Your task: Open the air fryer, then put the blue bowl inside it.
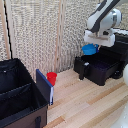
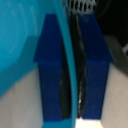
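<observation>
With the gripper (image 1: 93, 44) pinching the blue bowl (image 1: 89, 49) by its rim above the air fryer (image 1: 104, 64)'s open drawer, lowering it squarely inside looks next.

Both pictures are small and soft. The exterior view is evenly and warmly lit, with no hard glare; the pale worktop (image 1: 90, 107) is bright, and the air fryer (image 1: 102, 62) at two o'clock is so dark that its detail is lost. The black fabric crate (image 1: 20, 95) at eight o'clock is equally murky. The wrist view is heavily blurred, its blue fingers (image 2: 50, 70) smeared, with a washed-out pale patch low in frame.
</observation>
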